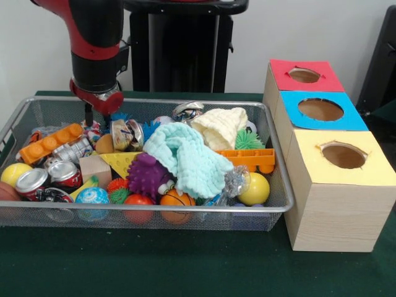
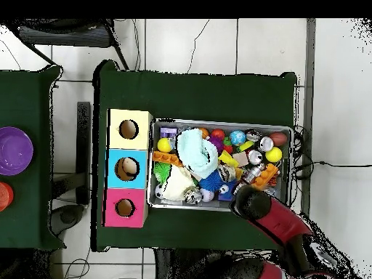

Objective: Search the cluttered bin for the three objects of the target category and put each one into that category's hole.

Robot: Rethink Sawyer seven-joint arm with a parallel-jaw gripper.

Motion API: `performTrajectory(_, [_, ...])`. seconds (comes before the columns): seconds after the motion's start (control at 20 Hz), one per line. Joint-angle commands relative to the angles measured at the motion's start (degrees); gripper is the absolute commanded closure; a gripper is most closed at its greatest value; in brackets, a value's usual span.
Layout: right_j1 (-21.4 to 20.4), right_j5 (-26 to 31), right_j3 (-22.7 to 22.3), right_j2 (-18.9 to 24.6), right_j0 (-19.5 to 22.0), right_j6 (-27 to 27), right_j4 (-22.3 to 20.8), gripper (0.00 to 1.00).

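Observation:
The silver wire mesh bin (image 1: 154, 209) sits on the green table, packed with toys. It holds a mint cloth (image 1: 185, 154), a cream knitted cloth (image 1: 219, 127), a purple spiky ball (image 1: 147, 176), a long orange brick (image 1: 49, 142), soda cans (image 1: 65, 173), a yellow ball (image 1: 257, 189) and a small basketball (image 1: 176, 201). My gripper (image 1: 97, 116) hangs over the bin's far left corner in the front view, just above the clutter beside the orange brick. In the overhead view the arm (image 2: 251, 202) covers it at the bin's (image 2: 218, 122) lower right edge.
Three wooden boxes stand in a row right of the bin, each with a round hole on top: red (image 1: 281, 71), blue (image 1: 291, 117) and yellow (image 1: 309, 142). In the overhead view a second green table at the left holds a purple plate (image 2: 14, 149).

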State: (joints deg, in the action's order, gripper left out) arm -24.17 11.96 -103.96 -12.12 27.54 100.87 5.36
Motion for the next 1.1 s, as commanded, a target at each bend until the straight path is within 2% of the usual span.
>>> performTrajectory(0.05, [6.51,-4.67,2.57,-1.65,-2.24,11.5,0.98,0.0])
performTrajectory(0.15, [6.58,-9.35,1.64,-0.48,-1.66,11.62,0.25,0.0])
performTrajectory(0.2, [6.71,-12.24,0.94,-0.31,-1.68,11.89,0.27,1.0])
performTrajectory(0.45, [6.15,-16.86,-1.64,-1.11,-3.98,15.2,2.37,1.0])
performTrajectory(0.6, [3.33,-20.25,-4.97,-0.57,-2.64,16.33,2.19,1.0])
performTrajectory(0.8, [2.18,-21.85,-6.33,-0.42,-2.36,16.13,2.34,1.0])
performTrajectory(1.1, [2.4,-20.5,-5.04,0.07,-1.63,13.95,1.92,1.0])
